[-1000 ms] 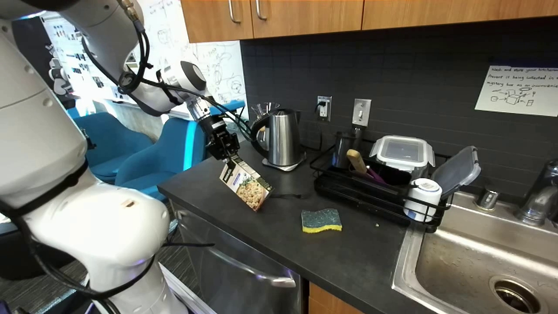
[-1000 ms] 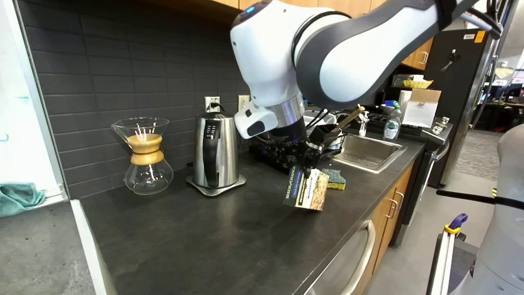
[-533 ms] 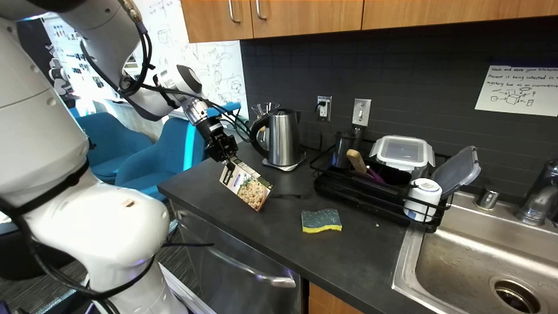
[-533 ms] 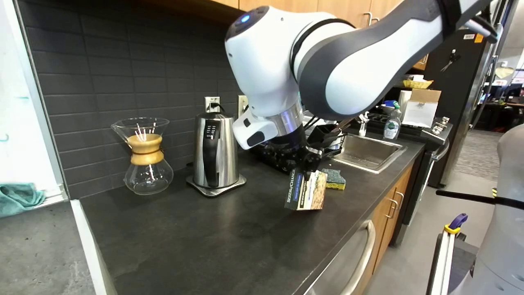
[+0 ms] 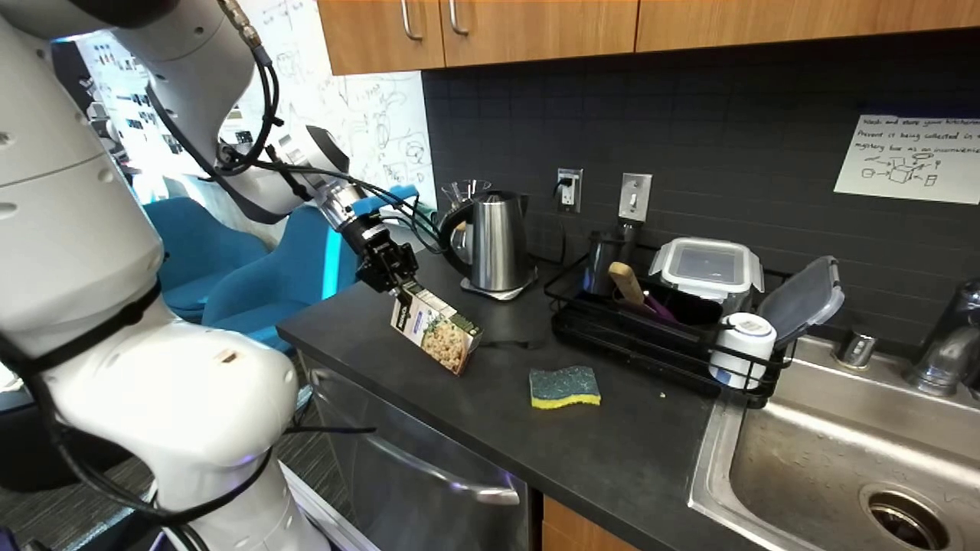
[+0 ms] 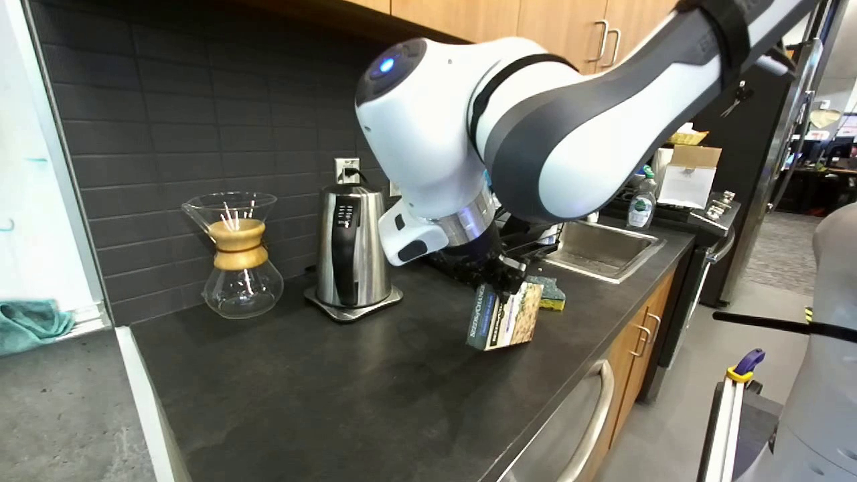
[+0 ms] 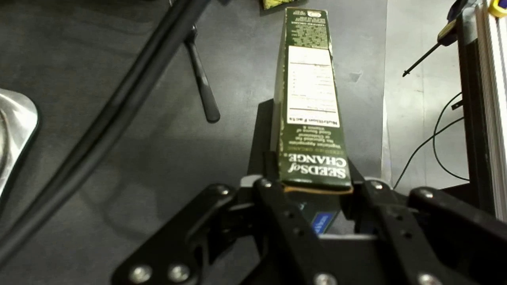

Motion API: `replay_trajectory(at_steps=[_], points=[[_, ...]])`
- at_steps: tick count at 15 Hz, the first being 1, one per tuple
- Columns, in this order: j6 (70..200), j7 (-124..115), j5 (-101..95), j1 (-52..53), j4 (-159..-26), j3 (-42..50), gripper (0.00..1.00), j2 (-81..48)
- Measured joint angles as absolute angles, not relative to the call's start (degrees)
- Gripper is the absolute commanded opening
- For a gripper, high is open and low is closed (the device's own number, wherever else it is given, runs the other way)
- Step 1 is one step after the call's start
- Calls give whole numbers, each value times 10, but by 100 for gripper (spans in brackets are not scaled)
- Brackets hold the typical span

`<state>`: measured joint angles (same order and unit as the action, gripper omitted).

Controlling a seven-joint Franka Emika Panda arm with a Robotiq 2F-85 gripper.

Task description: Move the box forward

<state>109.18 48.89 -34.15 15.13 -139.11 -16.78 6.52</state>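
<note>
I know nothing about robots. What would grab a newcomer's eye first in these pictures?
Probably the big white-and-grey jointed robot arm, looming in the upper right of an exterior view. Next, the small, colourfully printed cardboard box, tilted over the dark grey countertop, clamped in the black two-fingered gripper. Near the dark tiled wall, a shiny steel kettle stands beside an hourglass-shaped carafe of clear glass and pale wood.

Near the back edge of the worktop [image 5: 620,451], the kettle [image 5: 498,245] hides much of the glass coffee maker [image 5: 463,187] in an exterior view, whose right side cuts off the sink [image 5: 834,444]. In the wrist view the sponge [image 7: 275,3] is cropped at the top and cables [image 7: 113,114] cover part of a black utensil [image 7: 205,95]. Whether the box [image 5: 438,329] touches the worktop near the front edge cannot be told.
</note>
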Motion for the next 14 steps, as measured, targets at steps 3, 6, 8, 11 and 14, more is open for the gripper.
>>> replay_trajectory(at_steps=[3, 6, 8, 11, 14], points=[[1075, 439, -354, 160, -1385, -175, 12, 47], [1059, 406, -363, 168, -1378, -180, 12, 25], [1051, 393, -368, 172, -1373, -182, 12, 11], [1043, 381, -371, 173, -1368, -182, 12, -6], [1036, 377, -372, 173, -1364, -182, 12, -19]])
